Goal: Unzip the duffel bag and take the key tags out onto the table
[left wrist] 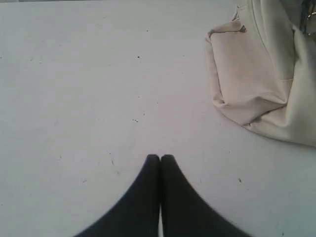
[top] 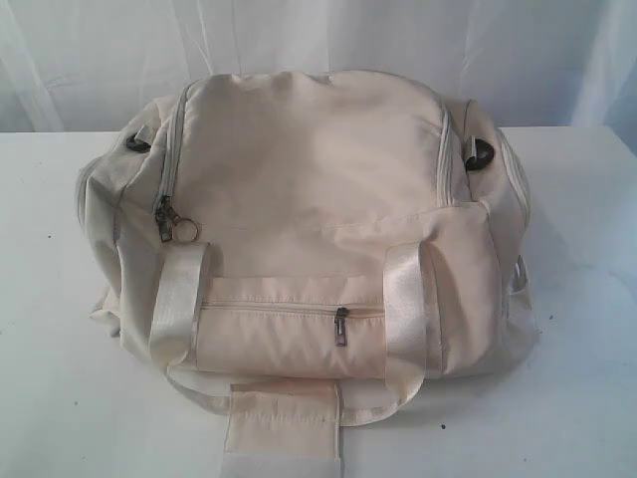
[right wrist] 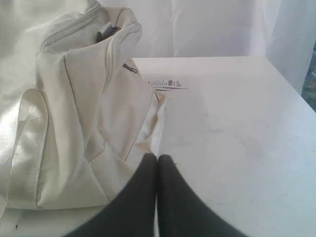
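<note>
The table (top: 60, 398) is wide and white. The bag (top: 309, 179) sits mid-table, and its zips look closed. It seems soft, light and slumpy, so it will likely crumple or drag under a pull; pinning the fabric beside the zip should help. The satin handles (top: 179, 299) look slippery. The best hold is the main zip pull (top: 167, 217) with its ring, on the exterior view's left. Apart from a barcode label on the table, no tags show; they are presumably inside. The left gripper (left wrist: 160, 158) hangs over bare table near the bag, tips together and empty. The right gripper (right wrist: 158, 158) is the same, just beside the bag's other end.
</note>
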`<state>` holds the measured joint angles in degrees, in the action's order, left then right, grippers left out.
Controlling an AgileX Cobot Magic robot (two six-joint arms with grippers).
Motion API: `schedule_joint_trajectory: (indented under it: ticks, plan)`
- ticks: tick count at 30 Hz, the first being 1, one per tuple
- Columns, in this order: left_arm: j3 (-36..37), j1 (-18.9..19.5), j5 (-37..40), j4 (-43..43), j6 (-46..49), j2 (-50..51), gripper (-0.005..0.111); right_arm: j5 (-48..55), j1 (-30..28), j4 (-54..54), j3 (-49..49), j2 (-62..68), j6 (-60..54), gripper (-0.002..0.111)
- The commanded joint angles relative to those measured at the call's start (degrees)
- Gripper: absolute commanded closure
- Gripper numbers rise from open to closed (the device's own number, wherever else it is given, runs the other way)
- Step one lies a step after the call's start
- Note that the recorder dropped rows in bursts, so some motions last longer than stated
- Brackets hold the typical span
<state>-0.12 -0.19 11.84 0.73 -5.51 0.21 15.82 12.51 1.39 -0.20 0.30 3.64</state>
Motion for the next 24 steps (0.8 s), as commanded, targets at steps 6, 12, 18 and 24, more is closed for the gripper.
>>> schedule_joint_trajectory:
  ticks: [6, 12, 18, 24]
  plan:
    - [0.1, 0.0, -0.2, -0.2, -0.5, -0.2, 0.107, -0.7, 0.0, 0.1, 0.2, -0.3, -1.9, 0.108]
    - [-9.1, 0.0, 8.8, -0.2, -0.5, -0.2, 0.107, -1.2, 0.1, 0.1, 0.2, -0.3, -2.0, 0.108]
    - [-21.2, 0.0, 4.4, -0.2, -0.5, -0.2, 0.107, -1.4, 0.1, 0.1, 0.2, -0.3, -2.0, 0.108]
    - [-23.0, 0.0, -2.3, -0.2, -0.5, -0.2, 0.107, -3.5, 0.1, 0.1, 0.2, -0.3, -2.0, 0.108]
